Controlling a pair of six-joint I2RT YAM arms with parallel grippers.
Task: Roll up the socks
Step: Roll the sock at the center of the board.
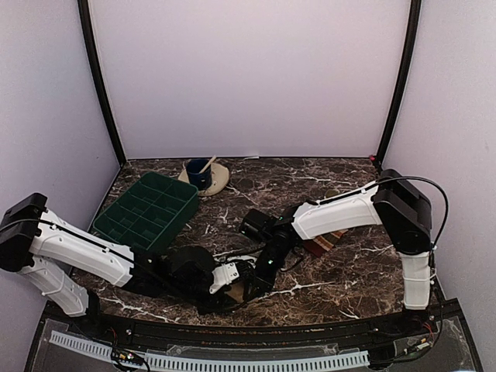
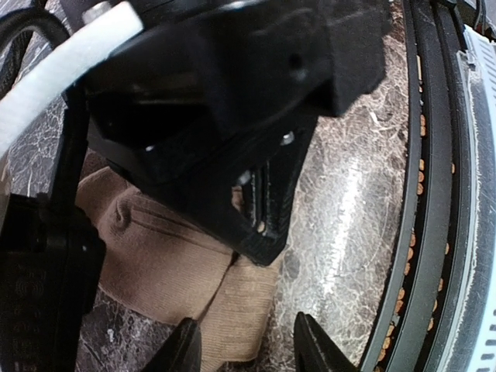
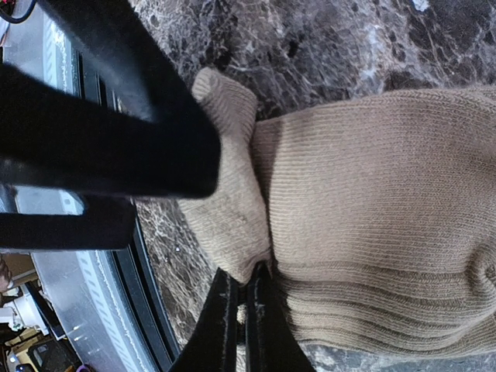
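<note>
The plain tan sock (image 3: 372,201) lies bunched in a partial roll on the marble table near its front edge; from above only a sliver of this tan sock (image 1: 232,293) shows between the arms. My right gripper (image 3: 246,283) is shut on a fold of it where the loose end meets the roll. My left gripper (image 2: 244,349) stands open just above the tan sock's (image 2: 155,256) flat end, which lies partly between its fingertips. The right gripper's black body fills the upper part of the left wrist view. The striped sock (image 1: 325,242) lies under the right forearm, mostly hidden.
A green compartment tray (image 1: 147,211) stands at the left. Behind it, a blue cup with a wooden spoon (image 1: 199,172) sits on a tan plate. The table's black front rail (image 2: 434,194) runs close beside both grippers (image 1: 246,279).
</note>
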